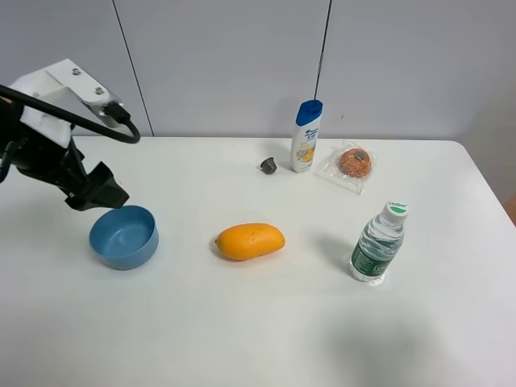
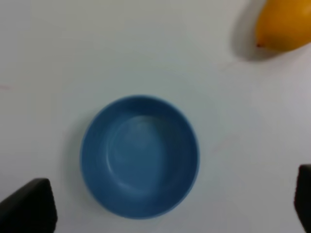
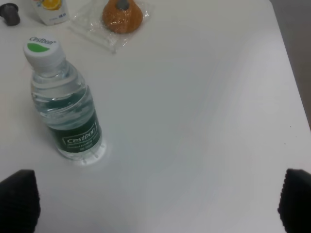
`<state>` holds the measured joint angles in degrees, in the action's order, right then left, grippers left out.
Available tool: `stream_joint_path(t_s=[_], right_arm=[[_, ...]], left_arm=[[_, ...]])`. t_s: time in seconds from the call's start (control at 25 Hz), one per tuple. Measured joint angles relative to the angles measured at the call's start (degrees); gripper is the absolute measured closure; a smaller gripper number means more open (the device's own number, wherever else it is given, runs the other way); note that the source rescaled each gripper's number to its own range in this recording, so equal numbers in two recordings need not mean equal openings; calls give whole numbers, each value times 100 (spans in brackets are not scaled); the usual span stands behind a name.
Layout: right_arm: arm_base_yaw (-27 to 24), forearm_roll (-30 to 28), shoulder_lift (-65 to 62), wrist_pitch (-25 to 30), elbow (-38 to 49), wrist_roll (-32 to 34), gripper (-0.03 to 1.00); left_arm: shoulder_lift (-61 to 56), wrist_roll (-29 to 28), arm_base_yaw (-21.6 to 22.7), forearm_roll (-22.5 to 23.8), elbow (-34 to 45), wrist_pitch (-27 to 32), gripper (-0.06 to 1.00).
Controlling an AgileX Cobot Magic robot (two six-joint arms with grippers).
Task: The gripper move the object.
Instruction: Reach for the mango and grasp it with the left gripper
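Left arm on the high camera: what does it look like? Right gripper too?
The left gripper is a black angular claw on a dark arm, topped by a white block with two screws; a black cable curves past it. The right gripper shows only black, blunt fingertips.

The mango has smooth, faintly glossy skin. The blue bowl looks like smooth plastic with a soft sheen. The water bottle is clear glossy plastic. The worktop is smooth, matt white.
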<state>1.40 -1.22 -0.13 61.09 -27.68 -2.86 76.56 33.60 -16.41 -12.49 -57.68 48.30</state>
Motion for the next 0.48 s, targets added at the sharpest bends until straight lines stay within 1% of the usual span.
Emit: stream_joint_path(t_s=[0.16, 0.24, 0.4, 0.48], right_arm=[[0, 0, 0, 0, 0, 0, -3], [0, 0, 0, 0, 0, 0, -3], [0, 0, 0, 0, 0, 0, -3], [0, 0, 0, 0, 0, 0, -3]], left_arm=[[531, 361, -483, 5, -291, -102, -6], [832, 453, -678, 31, -451, -124, -6], [1401, 527, -986, 125, -716, -193, -6], [1645, 657, -1112, 147, -775, -256, -6]])
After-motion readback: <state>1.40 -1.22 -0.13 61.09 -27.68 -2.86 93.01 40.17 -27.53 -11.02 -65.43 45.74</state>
